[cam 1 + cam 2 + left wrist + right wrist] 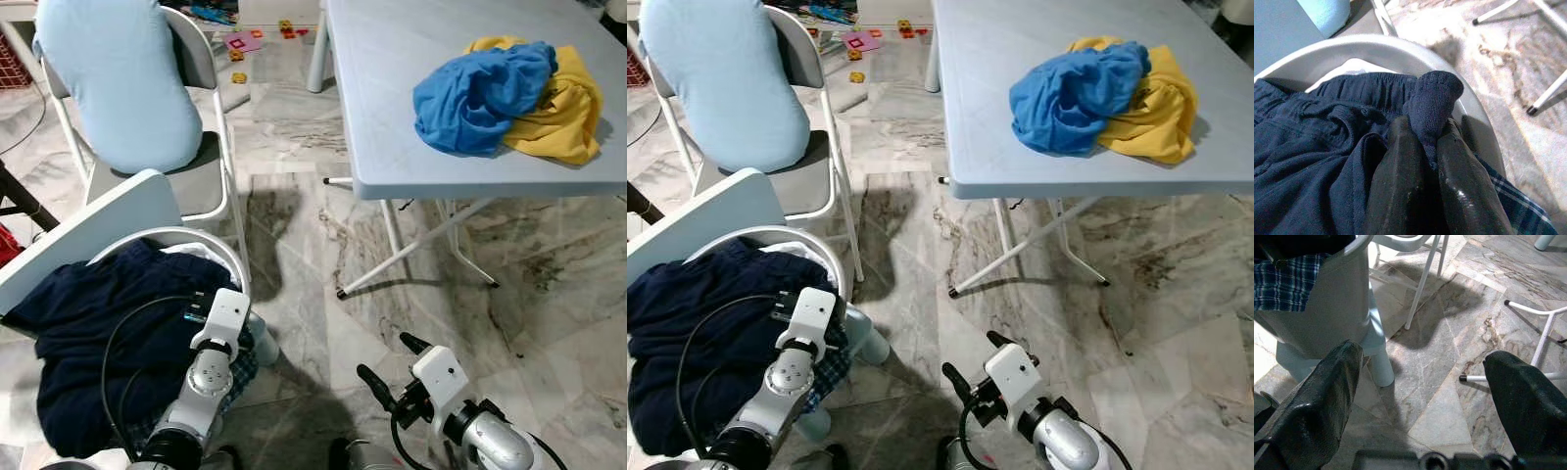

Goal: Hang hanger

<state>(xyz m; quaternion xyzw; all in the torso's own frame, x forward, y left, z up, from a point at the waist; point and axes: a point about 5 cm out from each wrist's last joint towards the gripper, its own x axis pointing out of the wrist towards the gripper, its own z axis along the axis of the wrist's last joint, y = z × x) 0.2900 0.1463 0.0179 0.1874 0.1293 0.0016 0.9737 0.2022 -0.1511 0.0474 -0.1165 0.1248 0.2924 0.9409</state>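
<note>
My left gripper [1422,147] pinches dark blue clothes [88,333] in the near-left basket [1400,54], my right gripper [1422,396] gapes empty, and I see no hanger, so I may lift the wrong thing.

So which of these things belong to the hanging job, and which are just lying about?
In the job:
- left tool, shut on the navy garment
- right tool, open over the floor
- grey basket holding the clothes

Lying about:
- table
- blue cloth
- yellow cloth
- folding chair
- toys
</note>
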